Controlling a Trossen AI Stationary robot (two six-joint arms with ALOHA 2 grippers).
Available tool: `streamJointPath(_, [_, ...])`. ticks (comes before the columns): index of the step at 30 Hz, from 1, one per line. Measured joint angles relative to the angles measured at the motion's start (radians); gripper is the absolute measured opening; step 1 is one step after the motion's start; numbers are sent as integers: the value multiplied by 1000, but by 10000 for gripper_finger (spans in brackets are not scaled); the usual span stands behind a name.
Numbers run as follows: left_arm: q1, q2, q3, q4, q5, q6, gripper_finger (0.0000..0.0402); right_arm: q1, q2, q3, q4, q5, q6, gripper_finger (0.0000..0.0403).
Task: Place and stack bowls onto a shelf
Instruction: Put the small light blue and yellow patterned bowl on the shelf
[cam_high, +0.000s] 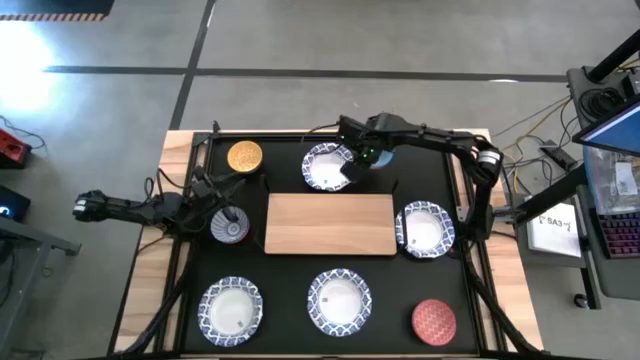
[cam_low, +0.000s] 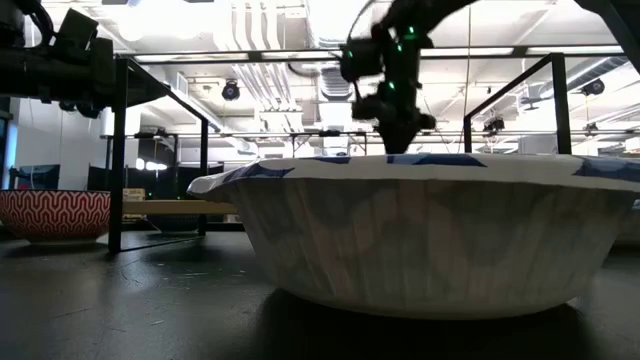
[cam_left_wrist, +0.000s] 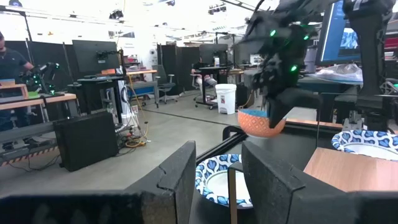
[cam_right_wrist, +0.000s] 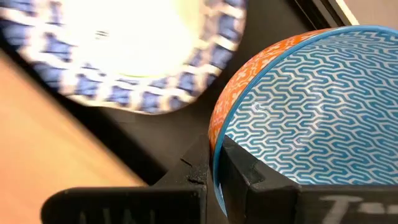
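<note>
Carrying: right end effector (cam_high: 365, 158), fingers clamped on the rim of a small round bowl, orange outside with a blue wave-patterned inside (cam_right_wrist: 311, 106), held clear of the black desk (cam_high: 290, 275) at its far edge, just beside a wide shallow blue-and-white patterned bowl (cam_high: 326, 166). In the left wrist view the small bowl (cam_left_wrist: 261, 122) hangs in the air under the right arm.

Shelf: flat rectangular light-brown wooden board (cam_high: 331, 224), mid-desk, nothing on it yet.

Left end effector (cam_high: 222, 213): low at the left side of the desk, over a small blue-white patterned bowl (cam_high: 231, 228); its fingers (cam_left_wrist: 177, 180) stand apart, with nothing between them.

Other stock on the desk:
- small yellow-orange bowl (cam_high: 245, 156), far left;
- wide patterned bowl (cam_high: 425, 229), right of the board;
- two wide patterned bowls, near side (cam_high: 231, 307) and (cam_high: 339, 299);
- small speckled red bowl (cam_high: 434, 320), near right corner.

Step in hand, as judged: transport of the first bowl to the shelf; the task is at its beginning.

Next move calls for: swinging the held bowl over the board, lowering it level until it rests flat, then opening the fingers and lifting straight off the rim so it does not tip.
</note>
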Motion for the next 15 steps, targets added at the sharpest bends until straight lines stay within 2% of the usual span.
streamJointPath(5, [0, 0, 0, 0, 0, 0, 113, 99, 0, 52, -5, 1, 1, 9])
streamJointPath(15, [0, 0, 0, 0, 0, 0, 113, 302, 0, 59, -78, -5, 90, 9])
